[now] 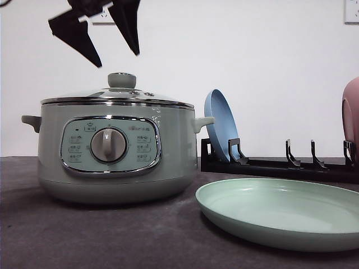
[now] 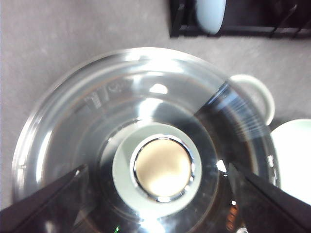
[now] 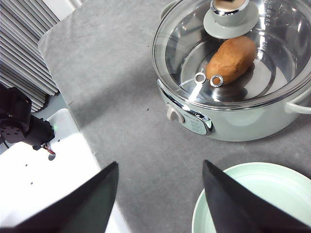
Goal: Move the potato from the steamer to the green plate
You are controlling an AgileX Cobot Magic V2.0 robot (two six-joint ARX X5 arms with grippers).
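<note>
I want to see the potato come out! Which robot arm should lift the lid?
Left, probably. The left gripper, jaws open, hangs right above the round grey knob of the glass lid on the sage-green steamer.

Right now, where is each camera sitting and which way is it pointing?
Front view: low at table height, facing the steamer, green plate and rack; left pincer hangs open above the lid.
Left wrist view: straight above, looking down on the lid knob; finger tips frame it.
Right wrist view: high beside the table, angled down at the potato under the glass lid; right pincer open over the cloth.
Shared: all three show the steamer's lid and the green plate.
</note>
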